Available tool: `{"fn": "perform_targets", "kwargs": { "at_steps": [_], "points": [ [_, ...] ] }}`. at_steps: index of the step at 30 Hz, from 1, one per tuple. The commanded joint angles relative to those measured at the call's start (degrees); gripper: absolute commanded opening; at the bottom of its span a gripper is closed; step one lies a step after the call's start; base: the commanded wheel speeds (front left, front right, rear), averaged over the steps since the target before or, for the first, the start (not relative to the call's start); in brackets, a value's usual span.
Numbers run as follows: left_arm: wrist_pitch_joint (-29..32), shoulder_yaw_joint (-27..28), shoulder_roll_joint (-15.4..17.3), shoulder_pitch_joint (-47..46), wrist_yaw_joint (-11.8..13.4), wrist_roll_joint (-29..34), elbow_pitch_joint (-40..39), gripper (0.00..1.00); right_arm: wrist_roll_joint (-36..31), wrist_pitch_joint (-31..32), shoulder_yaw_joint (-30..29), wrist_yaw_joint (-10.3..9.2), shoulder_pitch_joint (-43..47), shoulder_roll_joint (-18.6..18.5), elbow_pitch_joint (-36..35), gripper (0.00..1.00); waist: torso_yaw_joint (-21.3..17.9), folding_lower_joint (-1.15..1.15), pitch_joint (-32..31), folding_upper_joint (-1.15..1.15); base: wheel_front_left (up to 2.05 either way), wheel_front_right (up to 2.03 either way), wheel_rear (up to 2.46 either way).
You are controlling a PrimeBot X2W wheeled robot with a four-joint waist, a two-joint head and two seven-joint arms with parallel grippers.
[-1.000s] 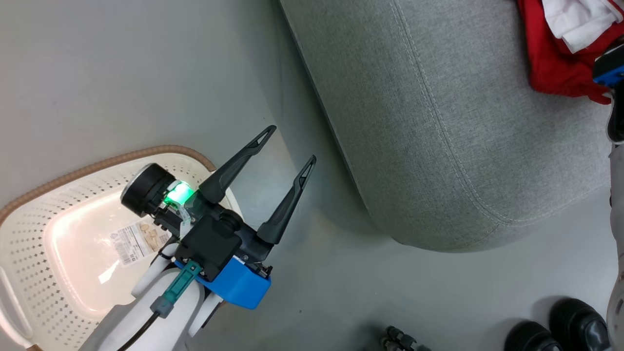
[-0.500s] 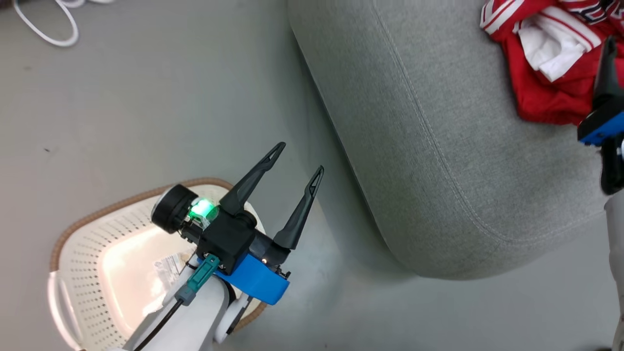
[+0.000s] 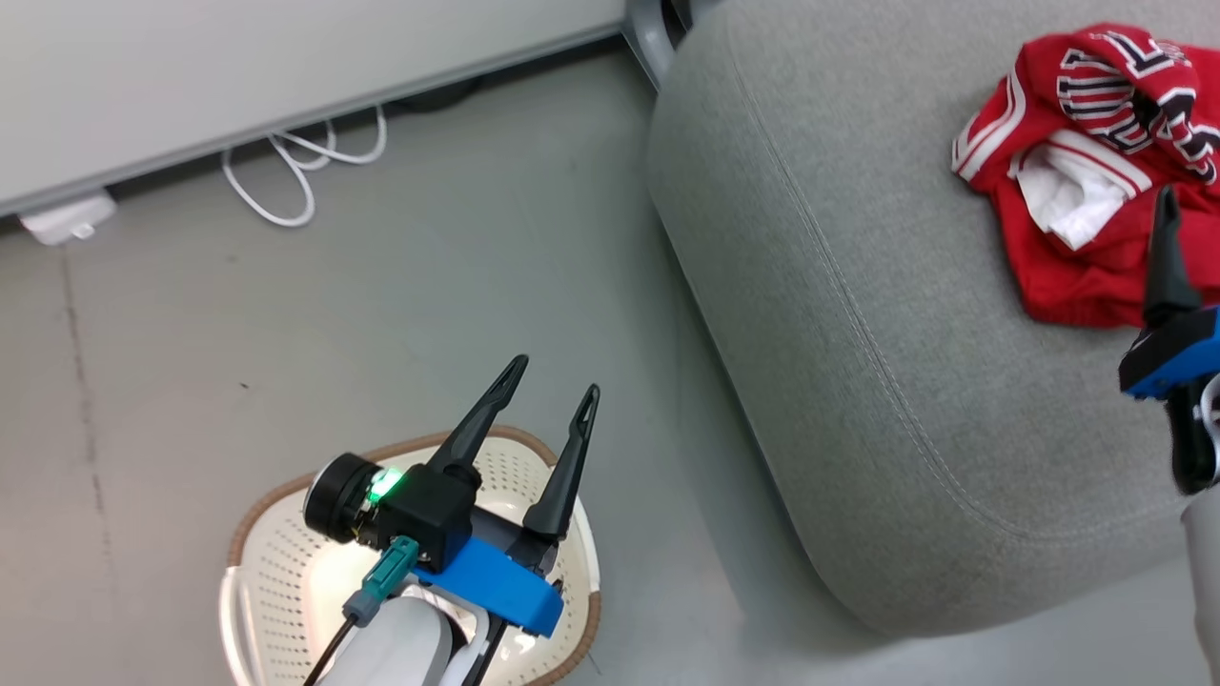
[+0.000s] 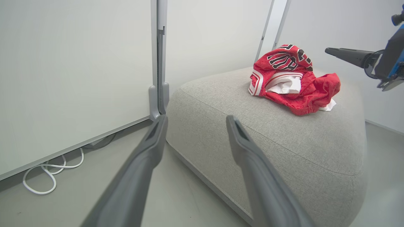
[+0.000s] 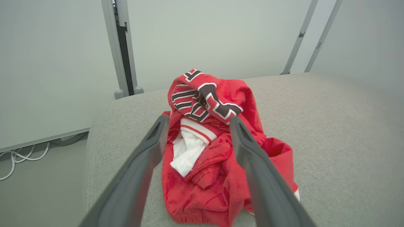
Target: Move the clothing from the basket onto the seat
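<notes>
The clothing [image 3: 1077,276], a crumpled red heap with white trim and black-and-white lettering, lies on the far right part of the grey seat [image 3: 858,333]. My right gripper [image 5: 199,119] hovers just above and in front of the clothing [image 5: 202,179], open, nothing between its fingers. One of its fingers [image 3: 1165,257] shows at the head view's right edge. The cream basket [image 3: 276,495] stands on the floor at the lower left. My left gripper [image 3: 556,374] hangs open over the basket's far rim, pointing at the seat [image 4: 268,142], apart from the clothing [image 4: 293,85].
A white cable [image 3: 286,181] loops on the grey floor along a pale wall panel [image 3: 286,57]. A grey upright post [image 4: 159,63] stands at the seat's back corner. Open floor lies between basket and seat.
My right gripper has opened and let go of the clothing, which now lies loose on the seat. The head camera has tilted up, shifting the whole picture. My left gripper stays open.
</notes>
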Motion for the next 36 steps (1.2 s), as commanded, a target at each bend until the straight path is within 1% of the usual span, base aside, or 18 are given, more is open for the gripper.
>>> {"fn": "perform_targets", "kwargs": {
  "at_steps": [1, 7, 15, 19, 24, 30, 36],
  "points": [
    [-0.26, 1.33, -0.63, 1.47, -0.36, 0.29, 0.87, 1.00, 0.82, -0.18, 1.24, 0.03, 3.09, 0.31, -2.05, 1.00, 2.44, 0.01, -3.22, 0.00, 0.00, 0.00, 0.00],
    [-0.26, 4.53, -1.99, 3.37, -0.63, 0.75, 2.49, 1.00, 1.82, 0.16, 3.59, 0.03, 7.94, 1.46, -7.42, 1.00, 4.35, 0.01, -6.46, 0.00, 0.00, 0.00, 0.00],
    [-0.26, 8.99, -3.79, 5.37, -0.72, 2.20, 3.58, 1.00, 2.29, 3.32, 4.04, 0.03, 18.70, 2.76, -18.81, 1.00, 9.01, 0.01, -10.79, 0.00, 0.00, 0.00, 0.00],
    [-0.26, 11.05, -4.25, 6.83, -0.79, 2.53, 4.16, 1.00, 0.95, 5.24, 3.69, 0.02, 24.82, 4.05, -25.11, 1.00, 11.08, 0.01, -13.04, 0.00, 0.00, 0.00, 0.00],
    [-0.26, 13.26, -4.70, 9.03, -0.85, 1.65, 5.17, 1.00, -0.58, 7.32, 3.11, 0.03, 31.51, 6.65, -32.08, 1.00, 13.26, 0.01, -15.64, 0.00, 0.00, 0.00, 0.00],
    [-0.26, 15.50, -5.06, 10.58, -1.04, 0.49, 6.40, 1.00, -1.56, 8.28, 2.66, 0.03, 37.56, 9.63, -37.41, 1.00, 15.46, 0.01, -17.69, 0.00, 0.00, 0.00, 0.00],
    [-0.26, 16.38, -5.18, 11.05, -1.24, -0.28, 8.06, 1.00, -3.10, 7.76, 2.67, 0.03, 41.70, 11.77, -39.94, 1.00, 17.52, 0.01, -18.96, 0.00, 0.00, 0.00, 0.00]
  ]
}}
